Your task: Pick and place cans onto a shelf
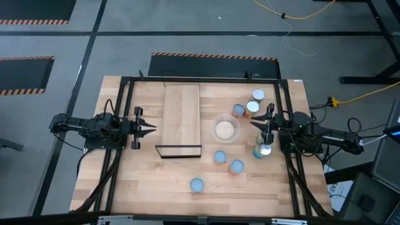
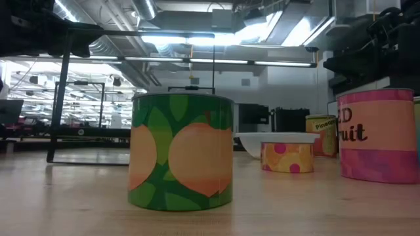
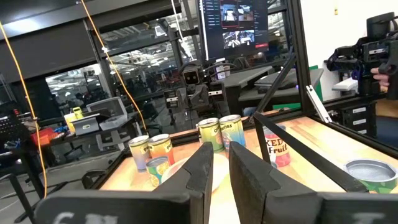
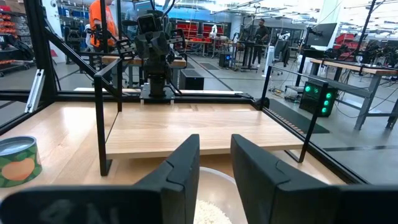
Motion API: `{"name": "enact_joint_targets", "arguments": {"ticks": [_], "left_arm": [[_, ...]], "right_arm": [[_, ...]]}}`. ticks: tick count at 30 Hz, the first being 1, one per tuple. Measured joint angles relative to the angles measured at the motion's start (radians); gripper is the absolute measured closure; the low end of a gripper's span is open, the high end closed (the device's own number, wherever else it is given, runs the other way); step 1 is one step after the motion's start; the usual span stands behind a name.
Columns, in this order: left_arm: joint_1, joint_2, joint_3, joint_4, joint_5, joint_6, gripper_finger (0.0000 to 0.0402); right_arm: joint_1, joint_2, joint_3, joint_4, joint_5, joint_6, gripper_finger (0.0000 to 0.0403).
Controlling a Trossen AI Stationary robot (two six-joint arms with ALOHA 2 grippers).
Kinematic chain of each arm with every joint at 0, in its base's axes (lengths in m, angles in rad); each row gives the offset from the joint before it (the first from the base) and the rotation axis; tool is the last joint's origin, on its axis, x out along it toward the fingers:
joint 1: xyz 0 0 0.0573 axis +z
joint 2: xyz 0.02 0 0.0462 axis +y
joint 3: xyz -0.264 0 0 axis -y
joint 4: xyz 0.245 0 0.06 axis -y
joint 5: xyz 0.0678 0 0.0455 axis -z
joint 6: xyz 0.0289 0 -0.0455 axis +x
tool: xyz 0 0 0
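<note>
The shelf [image 1: 181,115] is a long light-wood board with a thin black frame [image 1: 179,150] at its near end. Several cans stand upright on the table: three [image 1: 252,106] at the far right, two [image 1: 263,149] beside my right arm, two [image 1: 219,157] near the middle and one [image 1: 196,184] near the front edge. That front one shows large in the low view [image 2: 182,151], green with a peach picture. My left gripper [image 1: 154,129] is slightly open and empty left of the shelf. My right gripper [image 1: 252,121] is partly open and empty, just right of the clear bowl [image 1: 225,129].
The clear bowl with beige contents lies just beyond my right fingers [image 4: 211,205]. A black frame [image 1: 125,81] runs around the tabletop. Bare wood lies at the near left of the table [image 1: 144,181]. People stand in the room behind [image 4: 99,25].
</note>
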Motion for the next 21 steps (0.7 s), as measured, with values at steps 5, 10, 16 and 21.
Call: {"name": "enact_joint_targets", "arguments": {"ticks": [5,10,16,21], "left_arm": [[0.0,0.0,0.0,0.0,0.0,0.0,0.0357],[0.0,0.0,0.0,0.0,0.0,0.0,0.0357],[0.0,0.0,0.0,0.0,0.0,0.0,0.0357],[0.0,0.0,0.0,0.0,-0.003,0.0,0.0357]], "right_arm": [[0.0,0.0,0.0,0.0,0.0,0.009,0.0306],[0.0,0.0,0.0,0.0,0.0,0.013,0.0306],[0.0,0.0,0.0,0.013,0.072,0.074,0.0306],[0.0,0.0,0.0,0.019,0.114,0.131,0.03]]}}
